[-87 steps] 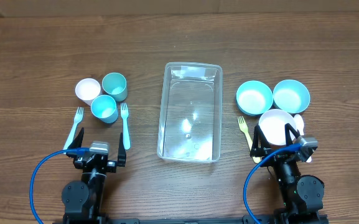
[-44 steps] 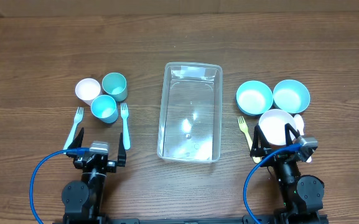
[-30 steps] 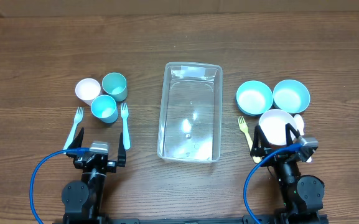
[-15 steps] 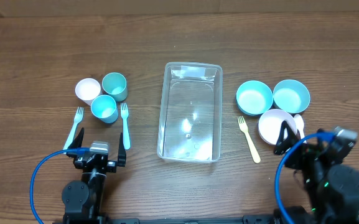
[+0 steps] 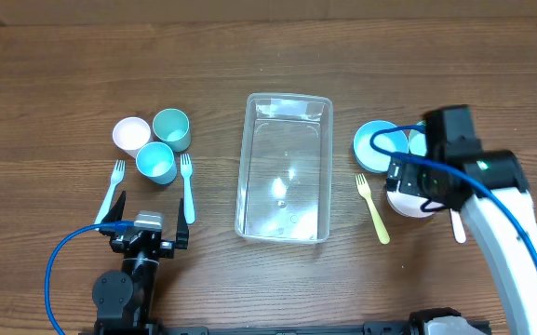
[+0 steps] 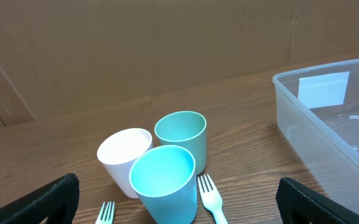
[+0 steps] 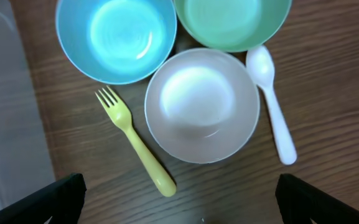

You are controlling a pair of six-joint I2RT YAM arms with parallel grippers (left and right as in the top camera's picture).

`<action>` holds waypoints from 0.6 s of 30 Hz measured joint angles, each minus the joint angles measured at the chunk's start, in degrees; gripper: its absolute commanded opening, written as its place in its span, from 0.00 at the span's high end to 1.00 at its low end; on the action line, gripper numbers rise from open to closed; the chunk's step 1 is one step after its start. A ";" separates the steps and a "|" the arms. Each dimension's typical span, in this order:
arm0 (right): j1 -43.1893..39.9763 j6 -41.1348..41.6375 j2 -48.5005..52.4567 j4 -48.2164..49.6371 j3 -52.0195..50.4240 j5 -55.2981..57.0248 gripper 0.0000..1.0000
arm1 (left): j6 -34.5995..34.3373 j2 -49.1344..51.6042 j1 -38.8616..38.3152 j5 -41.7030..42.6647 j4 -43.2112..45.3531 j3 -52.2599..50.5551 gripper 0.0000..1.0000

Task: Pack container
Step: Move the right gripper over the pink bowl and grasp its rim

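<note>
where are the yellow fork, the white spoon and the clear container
yellow fork (image 7: 137,142), right wrist view, middle of its handle
white spoon (image 7: 274,112), right wrist view, on its handle
clear container (image 5: 284,172), overhead view, bare floor inside

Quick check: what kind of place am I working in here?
Probably a lab test bench, not a kitchen: a wood-grain table, a cardboard backdrop, and plastic cups and bowls laid out beside an empty container.
</note>
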 measured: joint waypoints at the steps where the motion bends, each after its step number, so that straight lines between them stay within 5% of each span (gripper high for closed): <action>1: 0.00 -0.02 1.73 -0.04 0.00 -0.09 0.04 | 0.00 0.00 0.00 0.00 0.00 0.00 0.00; 18: -12.39 -5.05 6.08 3.06 0.04 -3.08 0.18 | 0.00 0.00 0.00 0.00 0.00 0.00 0.00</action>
